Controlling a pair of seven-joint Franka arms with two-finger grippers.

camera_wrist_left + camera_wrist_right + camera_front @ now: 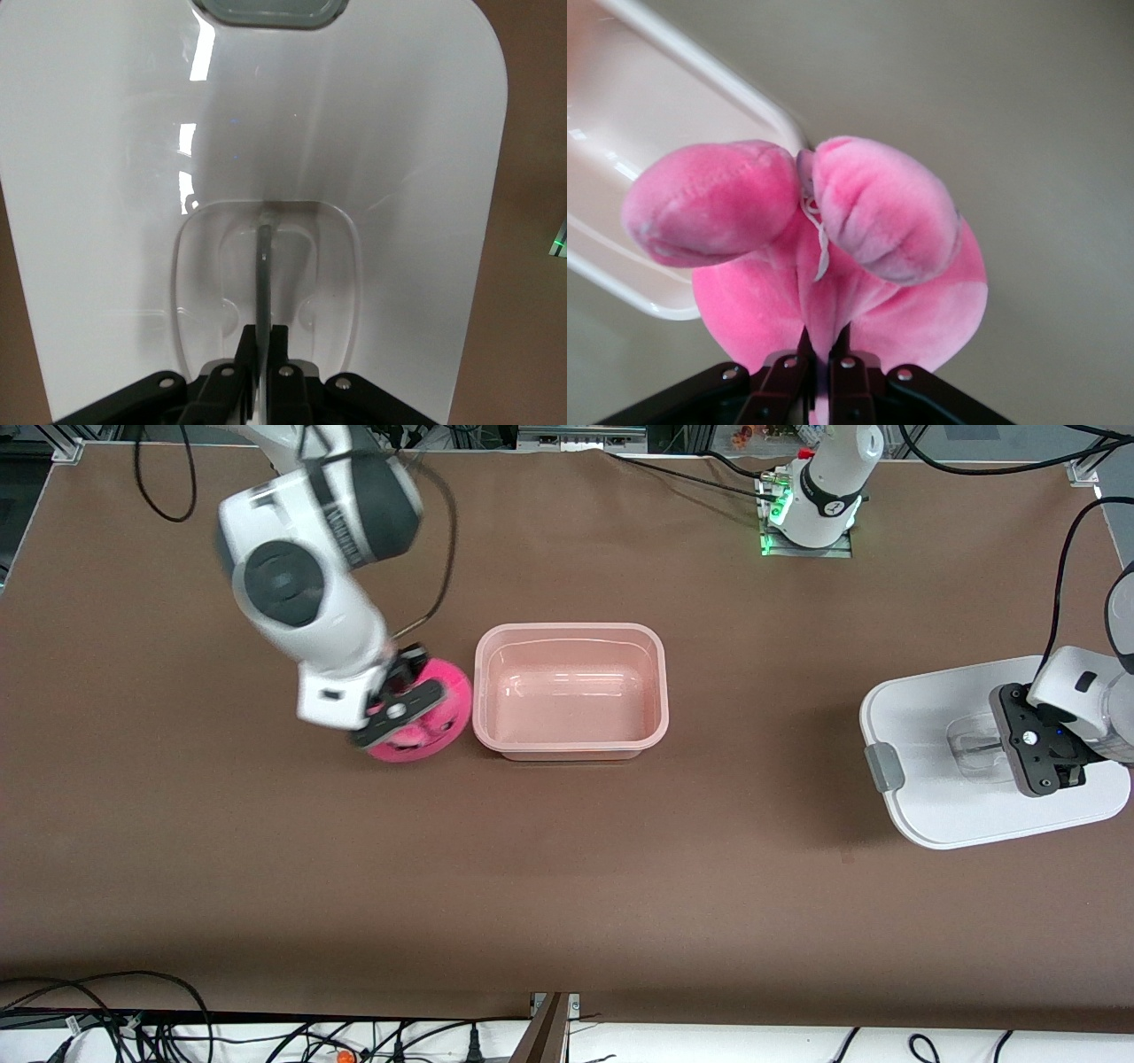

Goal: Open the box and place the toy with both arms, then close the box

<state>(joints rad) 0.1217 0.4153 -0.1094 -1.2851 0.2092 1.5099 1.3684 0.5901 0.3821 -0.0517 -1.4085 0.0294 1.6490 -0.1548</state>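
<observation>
The box's pink tub [567, 631] stands open mid-table with nothing in it. The bright pink toy [440, 710] is right beside the tub, toward the right arm's end, pinched in a fold by my right gripper [400, 716]. In the right wrist view the toy [868, 221] bulges past the shut gripper [826, 345], with the tub's corner [620, 133] next to it. The white lid [939, 779] is off the tub at the left arm's end. My left gripper [1032, 748] is shut on its clear centre handle [264, 266].
The lid's grey clip [883, 767] faces the tub, and the lid throws a shadow on the brown table [567, 868]. The left arm's base [819, 505] stands at the table's back edge. Cables [89, 1010] lie along the front edge.
</observation>
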